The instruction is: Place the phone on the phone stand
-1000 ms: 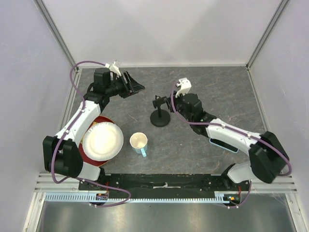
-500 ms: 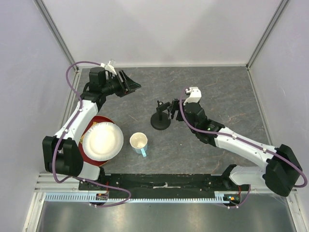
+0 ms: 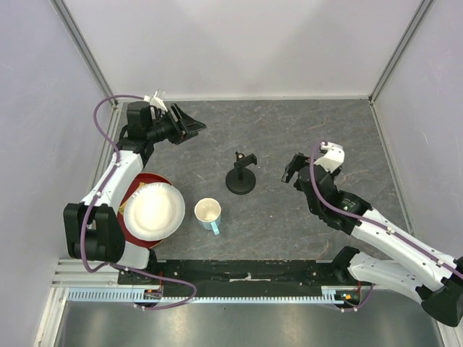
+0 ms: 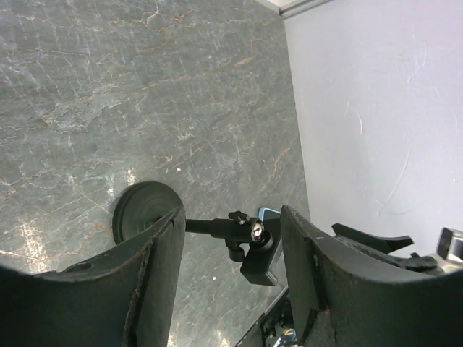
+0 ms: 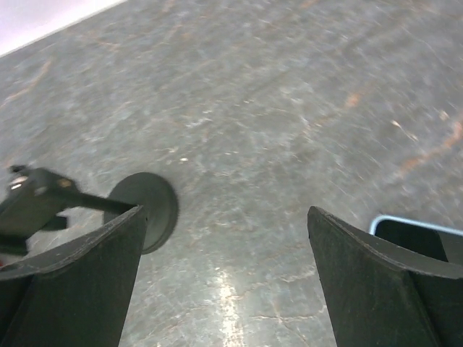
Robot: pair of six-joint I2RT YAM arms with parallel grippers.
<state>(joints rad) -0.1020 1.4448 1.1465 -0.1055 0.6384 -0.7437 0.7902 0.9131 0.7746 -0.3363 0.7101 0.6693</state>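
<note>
The phone (image 5: 416, 240) is lying flat on the table, right of the stand (image 3: 240, 176), which is standing upright mid-table. The right gripper (image 3: 291, 170) is hovering between them, spread wide, gripping nothing. The left gripper (image 3: 194, 124) is hanging far left, partly spread, empty.

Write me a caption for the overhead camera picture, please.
Open and empty, the left gripper and right gripper flank the phone stand on a grey table, a cup nearby.

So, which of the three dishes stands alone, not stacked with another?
The cup with the light blue handle. The white plate lies on the red dish, while the cup stands apart beside them.
</note>
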